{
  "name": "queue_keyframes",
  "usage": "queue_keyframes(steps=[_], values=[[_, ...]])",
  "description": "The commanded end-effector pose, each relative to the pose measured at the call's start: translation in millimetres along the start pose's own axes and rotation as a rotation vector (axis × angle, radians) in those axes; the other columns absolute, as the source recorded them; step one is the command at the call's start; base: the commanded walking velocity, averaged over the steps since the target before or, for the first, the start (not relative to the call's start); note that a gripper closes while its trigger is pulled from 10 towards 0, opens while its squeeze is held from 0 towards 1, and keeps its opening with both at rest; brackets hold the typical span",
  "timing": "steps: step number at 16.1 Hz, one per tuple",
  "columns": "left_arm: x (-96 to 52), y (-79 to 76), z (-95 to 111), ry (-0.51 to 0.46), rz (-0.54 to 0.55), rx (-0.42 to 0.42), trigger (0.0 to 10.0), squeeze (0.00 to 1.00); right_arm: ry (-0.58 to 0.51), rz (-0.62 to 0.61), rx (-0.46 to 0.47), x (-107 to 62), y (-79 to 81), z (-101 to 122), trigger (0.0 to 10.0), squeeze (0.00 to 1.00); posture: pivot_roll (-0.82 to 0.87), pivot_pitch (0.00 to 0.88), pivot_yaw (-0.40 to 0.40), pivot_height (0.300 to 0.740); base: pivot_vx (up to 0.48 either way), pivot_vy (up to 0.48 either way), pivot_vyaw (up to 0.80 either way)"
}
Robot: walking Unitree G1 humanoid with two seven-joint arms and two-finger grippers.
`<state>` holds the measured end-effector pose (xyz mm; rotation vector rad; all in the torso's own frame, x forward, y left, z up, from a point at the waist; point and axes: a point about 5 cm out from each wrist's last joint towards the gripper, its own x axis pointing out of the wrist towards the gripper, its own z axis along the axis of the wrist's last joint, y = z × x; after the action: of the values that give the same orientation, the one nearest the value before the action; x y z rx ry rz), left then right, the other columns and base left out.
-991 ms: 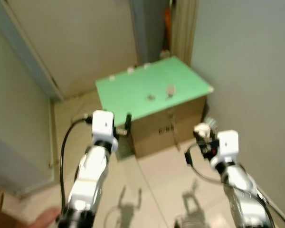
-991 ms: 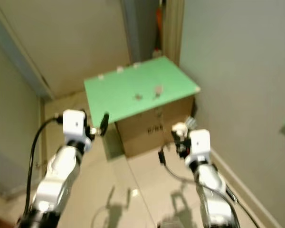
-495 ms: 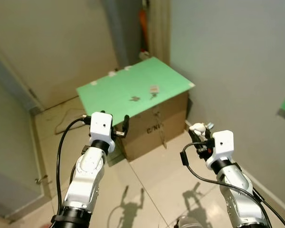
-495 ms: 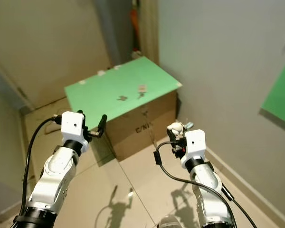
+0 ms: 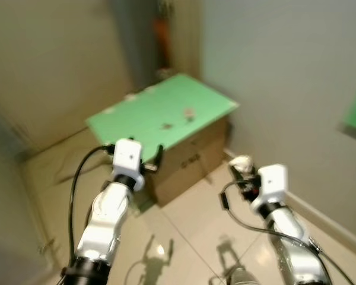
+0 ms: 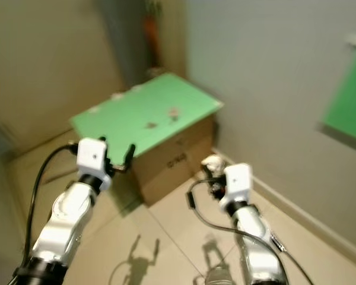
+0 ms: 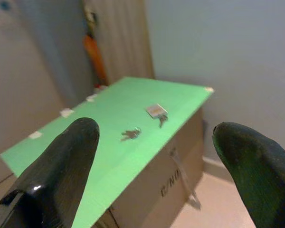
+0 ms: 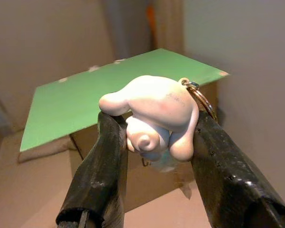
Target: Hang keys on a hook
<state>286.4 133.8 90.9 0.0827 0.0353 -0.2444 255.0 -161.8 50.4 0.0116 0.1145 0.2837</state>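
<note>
Right wrist view: right gripper (image 8: 154, 142) pinches one white charm (image 8: 154, 116) with keyring (image 8: 199, 97) between its fingers; left gripper (image 7: 156, 156) spread wide.

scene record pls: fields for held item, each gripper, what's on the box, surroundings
held item: white keychain figure with a metal ring
right gripper: shut on the figure, raised short of the box
left gripper: open, empty, aimed at the box top
cardboard box: green sheet on top, carrying loose keys and a small tag
surroundings: grey wall, tiled floor
</note>
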Motion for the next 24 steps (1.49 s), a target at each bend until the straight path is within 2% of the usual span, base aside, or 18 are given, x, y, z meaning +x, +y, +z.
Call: queue_keyframes(steps=[1,5,7,8,10,15,24], values=[[5.3,-2.6,7,-0.026,-0.023,0.010,10.0,0.00,-0.012,-0.007,0.002,0.7,-5.0,4,0.0,0.00,-0.26,0.003,0.169,0.740,0.000,0.472,-0.74],[15.8,0.2,11,-0.025,-0.044,0.026,10.0,0.00,-0.017,-0.001,0.010,0.2,-3.7,4,0.0,0.00,-0.27,0.000,0.179,0.740,0.000,0.468,-0.74],[18.9,2.5,10,-0.020,-0.035,0.029,10.0,0.00,-0.012,0.007,0.014,-2.8,-2.4,2,0.0,0.00,-0.27,0.001,0.182,0.740,0.000,0.000,-0.75],[22.7,2.8,7,0.014,-0.029,0.055,10.0,0.00,-0.015,0.005,0.008,-7.6,-0.8,1,0.0,0.00,-0.28,0.003,0.189,0.740,0.000,0.000,-0.76],[23.1,-2.9,12,-0.027,-0.092,0.043,10.0,0.00,-0.011,0.026,0.004,-15.2,4.8,-3,0.0,0.00,-0.30,0.005,0.199,0.740,0.000,0.000,0.00],[25.8,-6.5,10,-0.025,-0.111,0.050,10.0,0.00,-0.008,0.061,0.008,-23.7,12.5,-6,0.0,0.00,-0.31,0.004,0.202,0.740,0.423,0.000,0.00],[31.8,-15.6,15,-0.048,-0.176,0.076,10.0,0.00,-0.033,0.077,-0.001,-17.7,13.2,-1,0.0,0.00,-0.31,0.000,0.208,0.740,0.463,0.000,0.00]])
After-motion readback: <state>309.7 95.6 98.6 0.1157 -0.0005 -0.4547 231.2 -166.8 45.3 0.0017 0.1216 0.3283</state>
